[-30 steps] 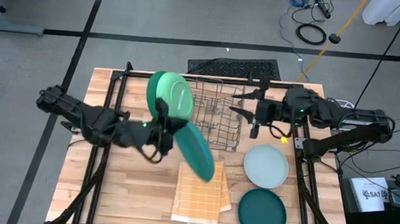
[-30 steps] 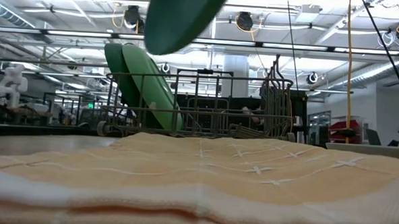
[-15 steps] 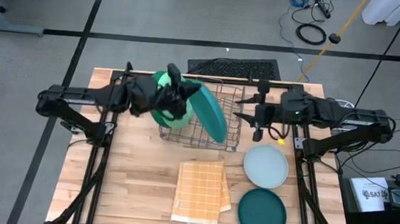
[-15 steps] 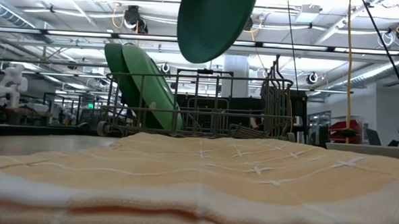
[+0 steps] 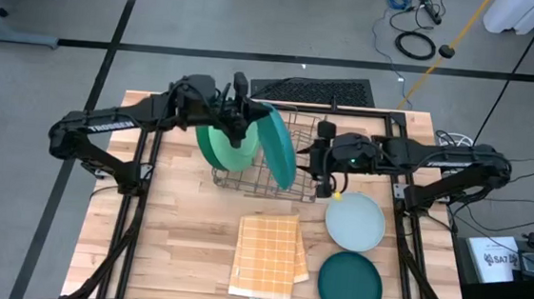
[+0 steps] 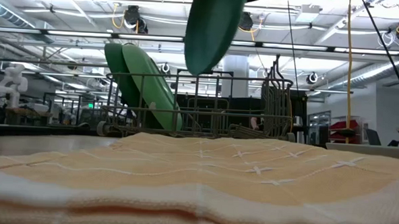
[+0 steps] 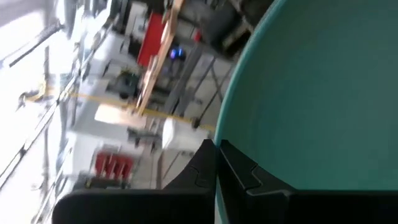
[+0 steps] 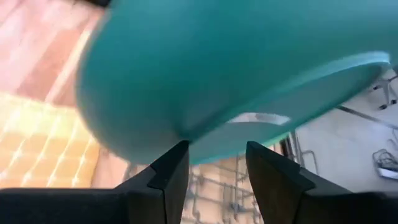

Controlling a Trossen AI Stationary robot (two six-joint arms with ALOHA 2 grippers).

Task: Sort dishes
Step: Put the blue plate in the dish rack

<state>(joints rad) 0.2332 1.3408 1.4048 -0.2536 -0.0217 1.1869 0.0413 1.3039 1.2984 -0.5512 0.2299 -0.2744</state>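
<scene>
While the teal plate was held on edge above the grey wire rack, the left claw was seen clamped tight on its rim, at the side nearer the two green plates. The plate's long axis ran roughly from the far side of the desk toward the near side, its lower edge pointed down into the rack's open slots, so a descent along that line appeared to be what the next move required. The light green plate and the mid green plate were already leaning together in the rack at the left arm's end. The right claw was positioned just beside the teal plate on its other face, its fingers partly open with nothing gripped between them; the left arm was plainly the one carrying. The pale blue-grey plate and the dark teal plate were left lying flat on the bare wood by the right arm, and the checked cloth was spread near the front edge. Beyond the desk, a lit workshop with ceiling lamps and cables was visible.
</scene>
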